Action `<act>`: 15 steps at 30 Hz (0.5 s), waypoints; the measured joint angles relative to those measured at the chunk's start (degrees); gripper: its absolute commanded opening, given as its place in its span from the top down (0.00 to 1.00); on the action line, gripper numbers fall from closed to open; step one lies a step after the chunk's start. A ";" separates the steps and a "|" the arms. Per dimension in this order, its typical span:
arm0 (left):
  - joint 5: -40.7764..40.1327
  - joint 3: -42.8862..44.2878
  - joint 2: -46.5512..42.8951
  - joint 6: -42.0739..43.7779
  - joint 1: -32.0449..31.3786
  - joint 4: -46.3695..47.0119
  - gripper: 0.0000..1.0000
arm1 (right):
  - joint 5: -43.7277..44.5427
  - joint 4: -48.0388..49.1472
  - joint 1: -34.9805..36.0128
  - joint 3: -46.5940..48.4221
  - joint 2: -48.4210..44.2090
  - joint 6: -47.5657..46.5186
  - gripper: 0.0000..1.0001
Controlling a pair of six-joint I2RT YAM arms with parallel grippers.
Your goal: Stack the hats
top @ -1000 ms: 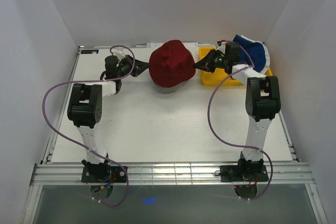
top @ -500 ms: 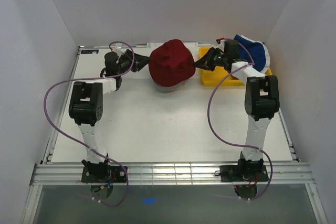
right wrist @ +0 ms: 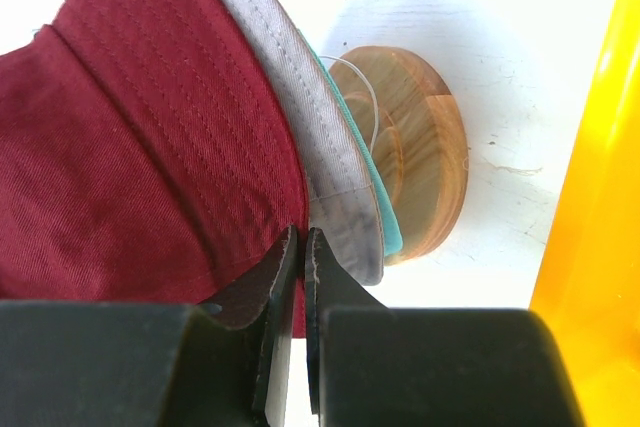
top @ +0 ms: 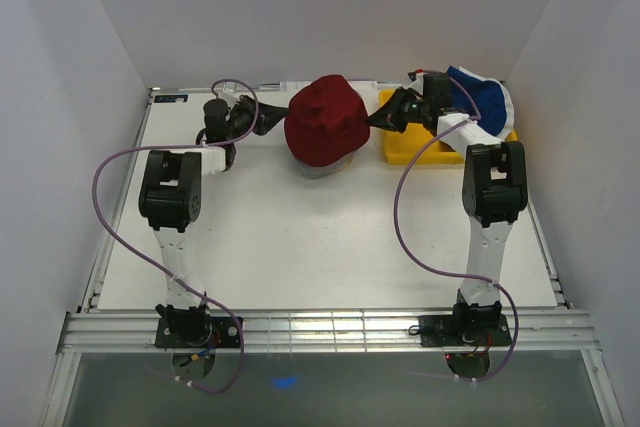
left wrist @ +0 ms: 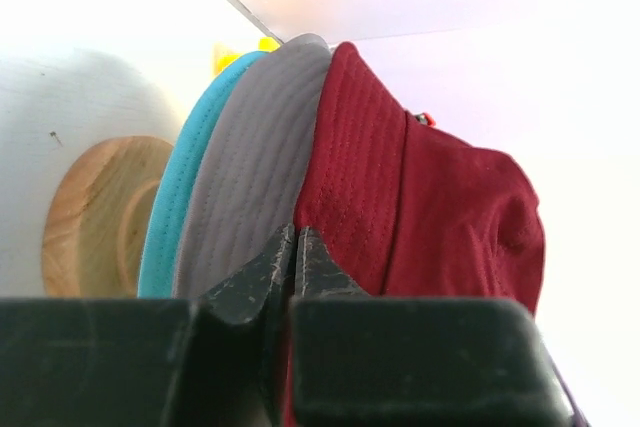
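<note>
Now, from the overhead camera you have the dark red hat (top: 325,122) sitting between the two claws, on top of the stack at the far side of the table (top: 300,247). The left claw (top: 272,125) meets its brim from one side and the right claw (top: 372,121) from the other, which I read as a two-sided pull to seat it evenly. Behind the right claw, a navy blue hat (top: 482,90) waits over the yellow tray (top: 405,154).

At the left wrist, the fingertips are pressed together right where the dark red brim meets the grey hat (left wrist: 250,177); you cannot tell whether any cloth is caught. Beyond the grey brim lie a teal hat (left wrist: 185,187) and the wooden stand (left wrist: 85,217), so the stack evidently hangs on that stand.

At the right wrist, the jaws are closed to a sliver with the dark red brim's edge at their tips, seemingly pinched. The grey and teal brims pass just beside the tips, the yellow tray further right.

No brand, label or writing is readable in any view
</note>
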 measured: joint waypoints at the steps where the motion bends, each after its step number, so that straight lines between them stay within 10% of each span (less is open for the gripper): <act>1: -0.02 0.13 0.13 -0.24 -0.17 0.44 0.98 | 0.04 -0.15 0.07 0.17 0.13 -0.02 0.92; 15: -5.57 -1.44 0.46 -2.73 -2.16 -3.10 1.00 | 1.11 -1.81 0.70 2.14 1.16 0.22 0.92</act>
